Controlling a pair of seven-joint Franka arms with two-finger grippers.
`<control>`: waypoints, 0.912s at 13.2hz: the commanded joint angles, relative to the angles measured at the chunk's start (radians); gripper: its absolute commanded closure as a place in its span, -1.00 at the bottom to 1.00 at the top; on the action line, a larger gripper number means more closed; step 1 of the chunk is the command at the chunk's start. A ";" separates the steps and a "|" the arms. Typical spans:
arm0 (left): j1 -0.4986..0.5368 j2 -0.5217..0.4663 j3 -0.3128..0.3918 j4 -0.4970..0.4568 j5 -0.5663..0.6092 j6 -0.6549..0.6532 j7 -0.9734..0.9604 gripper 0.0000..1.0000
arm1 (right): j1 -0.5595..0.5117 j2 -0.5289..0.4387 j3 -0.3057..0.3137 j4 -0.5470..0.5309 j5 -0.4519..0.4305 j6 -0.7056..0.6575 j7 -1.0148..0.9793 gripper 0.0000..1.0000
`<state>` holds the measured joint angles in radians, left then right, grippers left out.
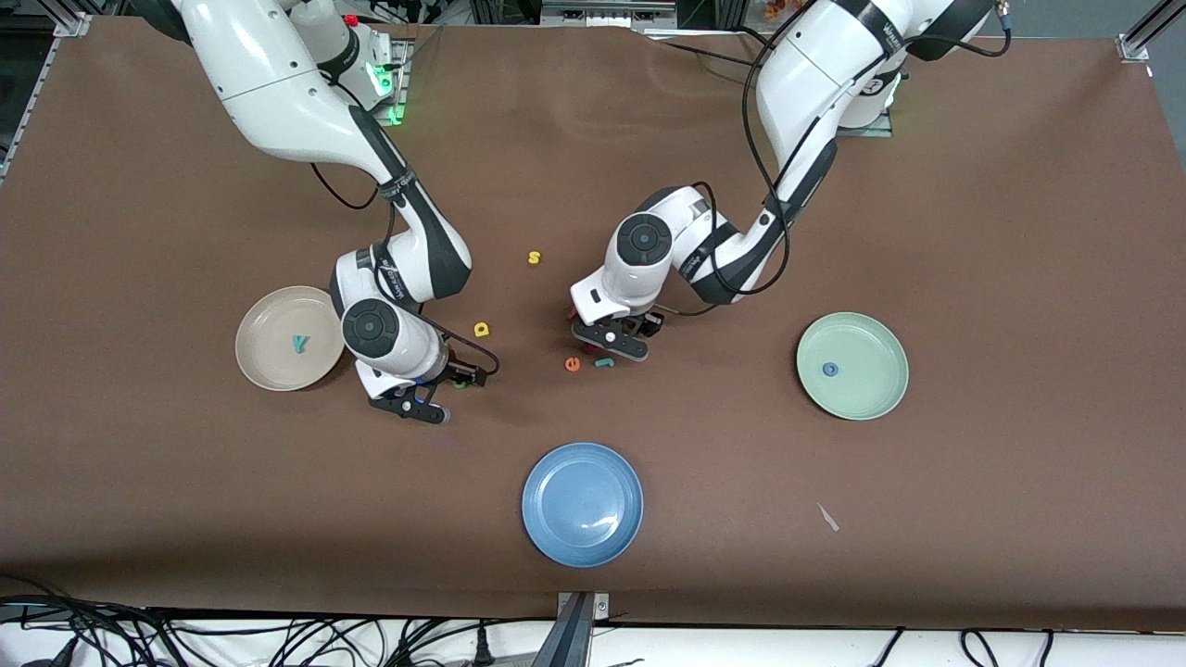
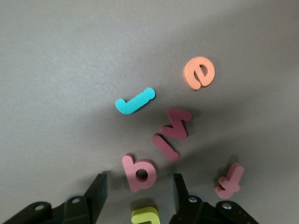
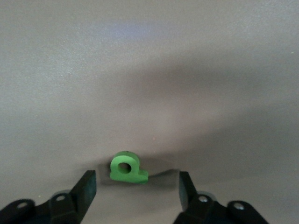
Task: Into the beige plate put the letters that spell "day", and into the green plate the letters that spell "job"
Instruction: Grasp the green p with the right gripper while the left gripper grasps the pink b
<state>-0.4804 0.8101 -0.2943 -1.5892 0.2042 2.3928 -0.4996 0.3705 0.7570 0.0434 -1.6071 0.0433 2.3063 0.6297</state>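
The beige plate holds a teal "y". Beside it, my right gripper is low over the table and open, with an olive-green round-bowled letter lying flat just ahead of its fingertips, untouched. A yellow round-bowled letter lies nearby. The green plate holds the blue "o". My left gripper is open over a cluster of letters. The pink "b" sits between its fingertips, not gripped. The teal "j" lies apart.
An orange "e", a dark red zigzag letter, a salmon "f" and a yellow-green "u" crowd the "b". A yellow "s" lies farther from the camera. A blue plate stands nearer the camera.
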 commanded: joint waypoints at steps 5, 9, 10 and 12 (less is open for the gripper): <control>-0.020 0.027 0.017 0.049 0.055 -0.001 -0.034 0.31 | 0.007 0.027 0.000 0.030 0.017 0.019 0.007 -0.30; -0.020 0.027 0.017 0.049 0.057 -0.001 -0.034 0.59 | 0.007 0.027 0.000 0.030 0.018 0.019 0.010 -0.08; -0.018 0.027 0.017 0.049 0.058 -0.001 -0.033 0.70 | 0.007 0.027 0.000 0.030 0.017 0.019 0.010 -0.03; -0.006 0.014 0.018 0.049 0.058 -0.012 -0.027 0.80 | 0.007 0.027 0.000 0.030 0.018 0.019 0.010 0.03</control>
<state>-0.4867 0.8221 -0.2852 -1.5649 0.2233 2.3939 -0.5075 0.3716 0.7645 0.0430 -1.6023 0.0433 2.3243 0.6316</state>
